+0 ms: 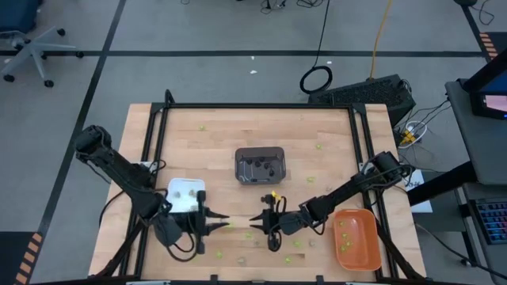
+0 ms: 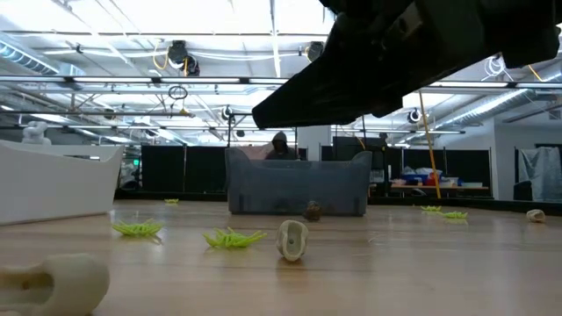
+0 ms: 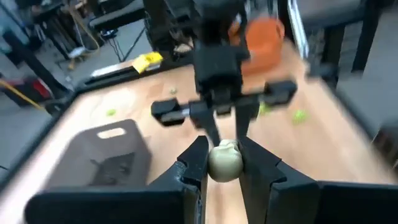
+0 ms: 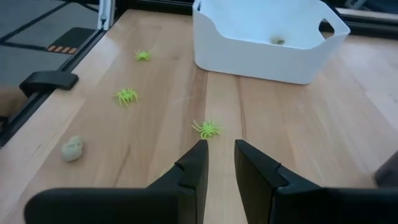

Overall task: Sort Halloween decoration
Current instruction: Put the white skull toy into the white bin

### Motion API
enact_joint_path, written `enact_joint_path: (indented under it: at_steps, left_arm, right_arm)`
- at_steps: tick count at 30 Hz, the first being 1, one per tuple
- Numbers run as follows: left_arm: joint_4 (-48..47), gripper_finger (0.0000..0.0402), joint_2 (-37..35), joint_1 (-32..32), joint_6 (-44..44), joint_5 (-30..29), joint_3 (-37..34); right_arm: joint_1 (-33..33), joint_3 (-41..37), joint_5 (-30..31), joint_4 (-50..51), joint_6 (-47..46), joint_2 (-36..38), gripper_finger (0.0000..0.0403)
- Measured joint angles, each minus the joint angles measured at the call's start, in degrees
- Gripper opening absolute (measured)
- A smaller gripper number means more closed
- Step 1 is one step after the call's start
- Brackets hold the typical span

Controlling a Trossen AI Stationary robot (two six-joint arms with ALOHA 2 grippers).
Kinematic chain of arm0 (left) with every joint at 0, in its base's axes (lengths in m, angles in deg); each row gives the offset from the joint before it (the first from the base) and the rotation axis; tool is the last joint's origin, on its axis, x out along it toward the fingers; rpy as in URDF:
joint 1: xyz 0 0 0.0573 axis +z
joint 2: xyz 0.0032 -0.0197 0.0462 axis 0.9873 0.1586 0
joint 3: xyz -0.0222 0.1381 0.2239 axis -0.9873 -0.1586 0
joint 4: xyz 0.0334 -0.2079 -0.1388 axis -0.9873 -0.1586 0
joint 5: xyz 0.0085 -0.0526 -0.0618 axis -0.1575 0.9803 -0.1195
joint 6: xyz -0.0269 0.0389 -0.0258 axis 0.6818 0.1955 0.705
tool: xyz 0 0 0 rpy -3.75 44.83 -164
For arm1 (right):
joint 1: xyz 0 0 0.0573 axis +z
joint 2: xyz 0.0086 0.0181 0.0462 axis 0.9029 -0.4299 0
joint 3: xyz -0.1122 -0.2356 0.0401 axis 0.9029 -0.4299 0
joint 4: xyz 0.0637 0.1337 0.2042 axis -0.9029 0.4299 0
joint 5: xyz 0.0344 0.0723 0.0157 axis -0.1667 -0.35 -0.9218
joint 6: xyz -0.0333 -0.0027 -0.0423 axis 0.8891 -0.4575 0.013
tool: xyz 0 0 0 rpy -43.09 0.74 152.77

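gripping one tan skull, left gripper

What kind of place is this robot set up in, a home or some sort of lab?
Most likely a robotics lab or workshop, not a home. The wooden table stands on a grey floor marked with black tape lines, cables run across it, and the low view shows an open hall with ceiling strip lights and workbenches behind.

**A workshop floor under strip lights**

Grey floor crossed by dark tape lines fills the top of the high view. An office chair stands upper left, a coiled black cable upper centre. In the low view, ceiling lights glow above distant benches.
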Motion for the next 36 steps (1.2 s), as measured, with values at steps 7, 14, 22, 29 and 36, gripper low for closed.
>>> enact_joint_path:
  at_steps: [7, 14, 22, 29, 36]
  left_arm:
    - [-15.76, 0.0060, -1.05, -1.94, 0.23, -0.11, 0.00]
    - [-37.23, 0.0060, -5.63, -5.15, 20.57, 1.09, 0.00]
    - [-48.21, 0.0060, -7.13, -7.05, 30.21, 6.84, 0.00]
    - [-50.21, 0.0061, -7.13, -7.07, 30.21, 11.57, 0.00]
    - [-57.05, 0.0061, -7.10, -7.02, 30.22, 12.69, 0.00]
  right_arm:
    - [-1.42, 0.00, 0.07, -0.07, 0.06, 0.00, 0.0066]
    - [-2.76, 0.00, 0.07, 0.16, -1.95, 0.00, 0.0066]
    - [-3.39, 0.00, 0.10, 5.97, -2.04, 0.00, 0.0066]
    - [-3.39, 0.00, 0.09, 12.61, -2.04, 0.00, 0.0066]
    - [-3.43, 0.00, 0.18, 13.21, -1.67, 0.00, 0.0066]
